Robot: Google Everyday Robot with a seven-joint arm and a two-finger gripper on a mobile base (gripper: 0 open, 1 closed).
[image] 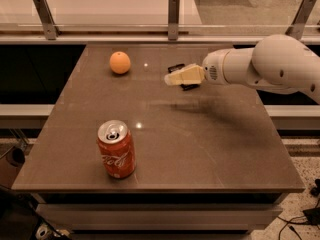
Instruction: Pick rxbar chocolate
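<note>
The rxbar chocolate (pixel 176 67) is a small flat black bar lying at the back of the brown table (pixel 200 144), right of centre. Most of it is hidden behind my gripper; only its far end and a dark sliver below the fingers show. My gripper (pixel 171 79) comes in from the right on a white arm (pixel 270 64), with its pale fingers (pixel 184 75) pointing left, directly over the bar.
A red soda can (pixel 116 149) stands upright near the table's front left. An orange (pixel 120 62) sits at the back left. A glass rail with metal posts (pixel 173 10) runs behind the table. The table's front edge drops to the floor.
</note>
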